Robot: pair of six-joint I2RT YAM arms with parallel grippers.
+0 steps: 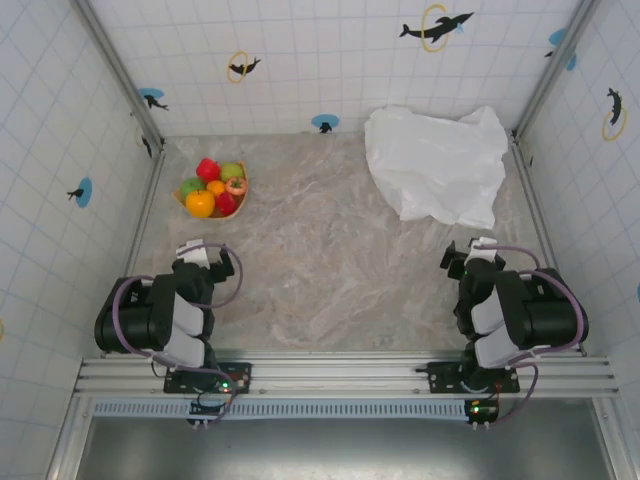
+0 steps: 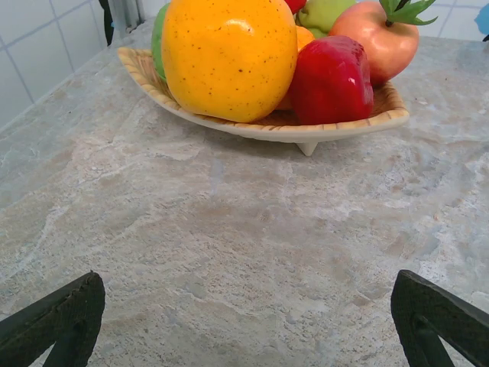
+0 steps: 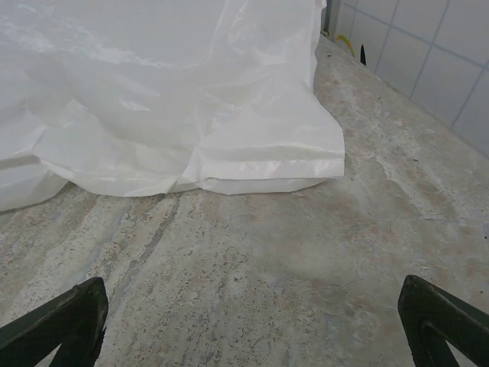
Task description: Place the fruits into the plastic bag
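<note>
- Top view: the fruits (image 1: pixel 213 187) sit heaped in a small wedge-shaped tray (image 1: pixel 183 198), upper left of the frame, on the marbled table (image 1: pixel 330 270).
- The plastic bag (image 1: pixel 437 165) lies crumpled in the upper right, well apart from the tray.
- The left gripper (image 1: pixel 200 252) sits at lower left, just below the tray. Its jaws are spread wide and there's nothing between them.
- Left wrist view: at the top of the frame, a yellow speckled fruit (image 2: pixel 229 57) is in front, touching a red one (image 2: pixel 330 80). A peach-coloured fruit with a green leafy top (image 2: pixel 382 38) is behind.
- The tray's woven rim (image 2: pixel 344 126) stands on a little foot.
- The right gripper (image 1: pixel 478 250) sits at lower right, just below the bag. It's wide open too and holds nothing.
- Right wrist view: the bag's folded edge (image 3: pixel 267 164) lies flat on the table, mid-frame.
</note>
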